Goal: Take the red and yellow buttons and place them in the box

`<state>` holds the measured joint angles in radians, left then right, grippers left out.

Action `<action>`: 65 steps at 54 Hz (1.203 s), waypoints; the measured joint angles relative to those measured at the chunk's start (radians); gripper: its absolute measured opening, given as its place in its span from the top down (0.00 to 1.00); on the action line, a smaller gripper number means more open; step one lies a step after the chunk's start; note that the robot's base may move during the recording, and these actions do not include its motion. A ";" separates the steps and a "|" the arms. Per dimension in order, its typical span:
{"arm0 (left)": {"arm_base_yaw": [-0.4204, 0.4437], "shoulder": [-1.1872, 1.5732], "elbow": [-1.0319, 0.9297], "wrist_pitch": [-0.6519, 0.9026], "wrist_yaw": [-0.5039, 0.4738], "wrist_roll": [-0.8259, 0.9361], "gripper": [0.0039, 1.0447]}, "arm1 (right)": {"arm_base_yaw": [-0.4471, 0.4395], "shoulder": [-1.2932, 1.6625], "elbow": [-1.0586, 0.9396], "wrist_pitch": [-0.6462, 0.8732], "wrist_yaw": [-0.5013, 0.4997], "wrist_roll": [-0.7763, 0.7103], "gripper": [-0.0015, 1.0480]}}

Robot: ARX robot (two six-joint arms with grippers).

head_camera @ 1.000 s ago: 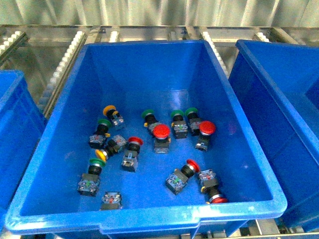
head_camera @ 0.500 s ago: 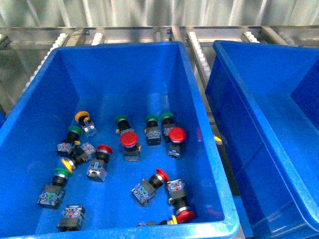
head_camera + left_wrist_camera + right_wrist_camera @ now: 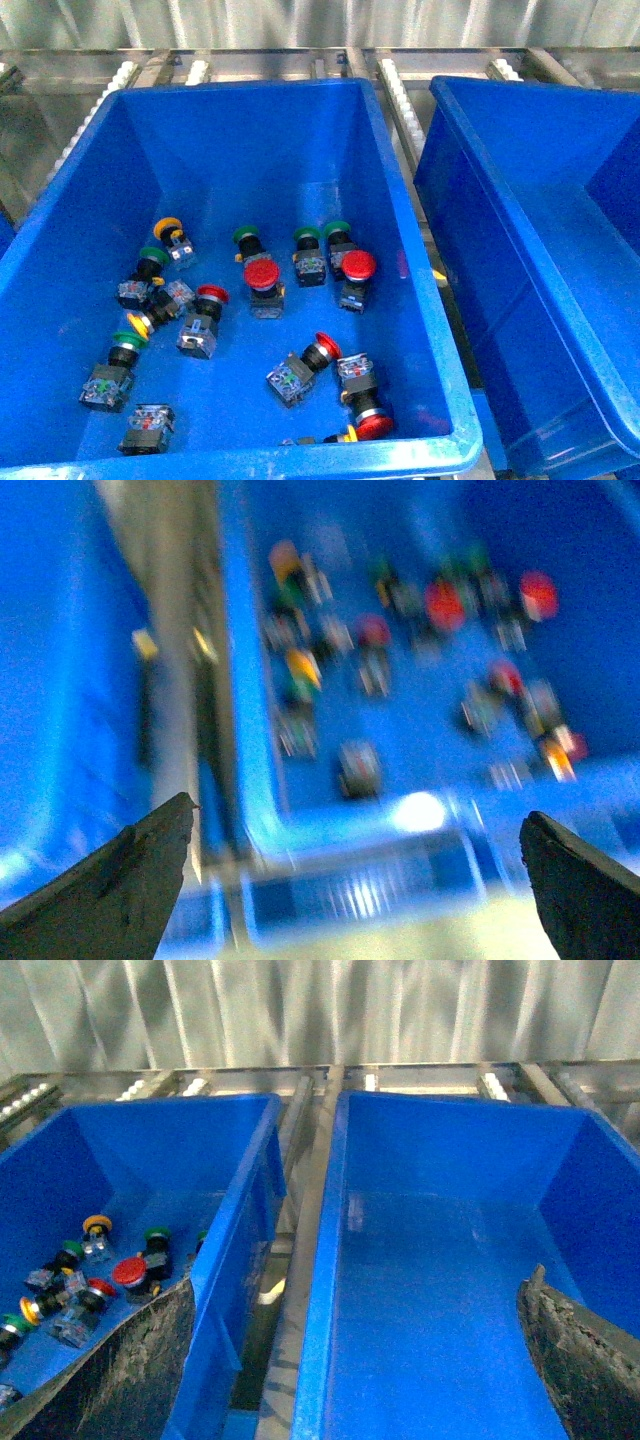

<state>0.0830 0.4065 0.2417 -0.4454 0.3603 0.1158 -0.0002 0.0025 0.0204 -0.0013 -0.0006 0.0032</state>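
Right now nothing is picked. The left gripper (image 3: 357, 815) and right gripper (image 3: 360, 1285) both hang with fingers spread wide and nothing between them. The buttons lie on their sides or stand upright in the source crate (image 3: 250, 140). The box (image 3: 450, 1250) stands just beside it on the robot's right, with no buttons inside.

Risks from here, my read:
- Wrong colour: the centre red button (image 3: 358, 264) sits just beside two green buttons (image 3: 337, 229). The left yellow button (image 3: 138, 325) touches another green cap. A wide closing stroke could catch a neighbour.
- Wall clash: the corner red button (image 3: 372, 424) lies near the crate's near wall with a yellow cap beside it. A finger has little room and likely hits plastic first.
- Slip: the caps are round and the bodies tilted, so an off-centre pinch may squirt a switch out.
- Transfer: there's a gap between the crates, so an early release drops the part onto the roller rack (image 3: 400, 100).
- The left wrist view is smeared, so it's poor for aiming.
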 joint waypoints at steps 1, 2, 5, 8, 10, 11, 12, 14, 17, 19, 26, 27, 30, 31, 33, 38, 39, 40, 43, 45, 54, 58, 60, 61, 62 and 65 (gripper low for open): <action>-0.005 0.089 0.027 -0.026 0.022 0.010 0.07 | 0.000 0.000 0.000 0.000 0.001 0.000 0.07; -0.009 0.140 0.040 -0.021 0.023 0.017 0.07 | 0.000 0.000 0.000 0.000 0.000 0.000 0.07; -0.029 0.282 0.069 0.033 0.017 0.034 0.07 | 0.000 0.000 0.000 0.000 0.003 0.000 0.07; -0.040 0.362 0.087 0.087 0.006 0.050 0.07 | 0.000 0.000 0.000 0.000 0.003 0.000 0.07; -0.045 0.394 0.097 0.113 0.004 0.057 0.07 | 0.000 0.000 0.000 0.000 0.003 0.000 0.07; -0.050 0.416 0.104 0.133 0.000 0.063 0.07 | 0.000 0.000 0.000 0.000 0.003 0.000 0.07; -0.055 0.438 0.112 0.153 -0.006 0.068 0.07 | 0.000 0.000 0.000 0.000 0.003 0.000 0.07; -0.064 0.473 0.124 0.186 -0.015 0.080 0.07 | 0.000 0.000 0.000 0.000 0.003 0.000 0.07; -0.084 0.539 0.151 0.242 -0.029 0.099 0.07 | 0.000 0.000 0.000 0.000 0.003 0.000 0.07; -0.103 0.592 0.174 0.284 -0.029 0.116 0.07 | 0.000 0.000 0.000 0.000 0.002 0.000 0.07; -0.172 0.742 0.248 0.390 -0.069 0.171 0.07 | 0.000 0.000 0.000 0.000 0.002 0.000 0.07; -0.178 0.753 0.255 0.397 -0.071 0.174 0.07 | 0.000 0.000 0.000 0.000 0.003 0.000 0.07; -0.211 0.818 0.296 0.433 -0.082 0.199 0.07 | 0.000 0.000 0.000 0.000 0.003 0.000 0.07; -0.220 0.841 0.311 0.447 -0.093 0.206 0.07 | 0.000 0.000 0.000 0.000 0.003 0.000 0.07; -0.234 0.875 0.331 0.468 -0.107 0.213 0.07 | 0.000 0.000 0.000 0.000 0.003 0.000 0.07; -0.269 1.006 0.400 0.535 -0.153 0.254 0.07 | 0.000 0.000 0.000 0.000 0.003 0.000 0.07; -0.273 1.029 0.412 0.548 -0.159 0.261 0.07 | 0.000 0.000 0.000 0.000 0.003 0.000 0.07; -0.278 1.064 0.431 0.560 -0.163 0.262 0.07 | 0.000 0.000 0.000 0.000 0.003 0.000 0.07; -0.285 1.120 0.464 0.573 -0.185 0.270 0.07 | 0.000 0.000 0.000 0.000 0.003 0.000 0.07; -0.288 1.153 0.483 0.584 -0.192 0.273 0.07 | 0.000 0.000 0.000 0.000 0.003 0.000 0.07; -0.315 1.299 0.563 0.632 -0.204 0.283 0.07 | 0.000 0.000 0.000 0.000 0.003 0.000 0.07; -0.328 1.363 0.609 0.633 -0.204 0.274 0.07 | 0.000 0.000 0.000 0.000 0.003 0.000 0.07; -0.335 1.401 0.640 0.633 -0.209 0.262 0.07 | 0.000 0.000 0.000 0.000 0.003 0.000 0.07; -0.338 1.421 0.655 0.634 -0.212 0.257 0.07 | 0.000 0.000 0.000 0.000 0.003 0.000 0.07; -0.340 1.440 0.670 0.635 -0.212 0.251 0.07 | 0.000 0.000 0.000 0.000 0.003 0.000 0.07; -0.345 1.487 0.707 0.635 -0.212 0.233 0.07 | 0.000 0.000 0.000 0.000 0.003 0.000 0.07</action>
<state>-0.2623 1.8938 0.9489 0.1894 0.1478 0.3489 -0.0002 0.0021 0.0204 -0.0013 0.0021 0.0032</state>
